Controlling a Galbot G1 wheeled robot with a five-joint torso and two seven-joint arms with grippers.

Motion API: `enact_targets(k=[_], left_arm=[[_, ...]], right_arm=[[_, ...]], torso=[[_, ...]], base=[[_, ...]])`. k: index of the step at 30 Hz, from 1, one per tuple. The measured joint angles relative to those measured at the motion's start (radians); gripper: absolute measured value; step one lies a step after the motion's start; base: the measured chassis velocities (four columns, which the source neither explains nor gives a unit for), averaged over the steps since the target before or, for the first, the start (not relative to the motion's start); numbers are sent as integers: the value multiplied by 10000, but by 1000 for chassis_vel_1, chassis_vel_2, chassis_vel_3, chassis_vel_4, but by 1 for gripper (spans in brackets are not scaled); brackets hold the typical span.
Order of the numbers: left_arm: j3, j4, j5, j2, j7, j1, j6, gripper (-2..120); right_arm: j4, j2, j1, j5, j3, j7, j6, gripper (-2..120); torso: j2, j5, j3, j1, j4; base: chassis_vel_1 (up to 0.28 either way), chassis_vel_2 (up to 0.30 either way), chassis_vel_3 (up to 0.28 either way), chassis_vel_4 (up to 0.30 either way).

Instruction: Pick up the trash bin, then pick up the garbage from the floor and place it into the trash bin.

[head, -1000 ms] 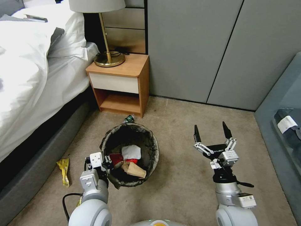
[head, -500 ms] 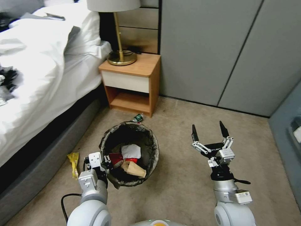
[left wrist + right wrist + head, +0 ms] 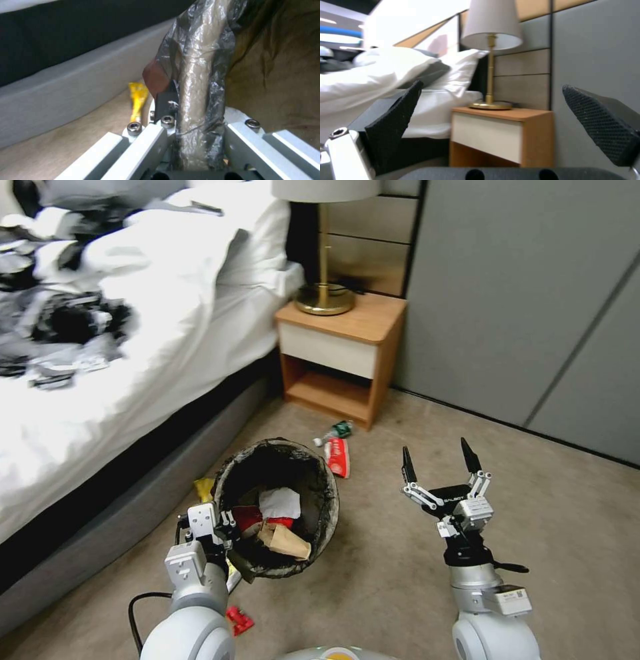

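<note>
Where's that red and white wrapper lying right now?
In the head view the red-and-white wrapper lies on the carpet between the trash bin and the nightstand, beside a small green-labelled bottle.

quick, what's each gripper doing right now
Left gripper: shut on the trash bin rim.
Right gripper: open, holding nothing.

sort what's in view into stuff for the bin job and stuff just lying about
For the job: trash bin, held at its rim by the left gripper; red-and-white wrapper; small bottle; yellow wrapper; open right gripper.

Lying about: lamp, nightstand, bed.
</note>
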Motion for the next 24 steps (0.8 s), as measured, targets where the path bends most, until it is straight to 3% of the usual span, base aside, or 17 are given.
enact_targets(k=[24], left_arm=[[0,-71,6,-5,-10,11,-41,0]], right_arm=[[96,8,34,-157,-189,-46,-99,100]], torso=[[1,0,0,0,5]], base=[[116,116,120,117]])
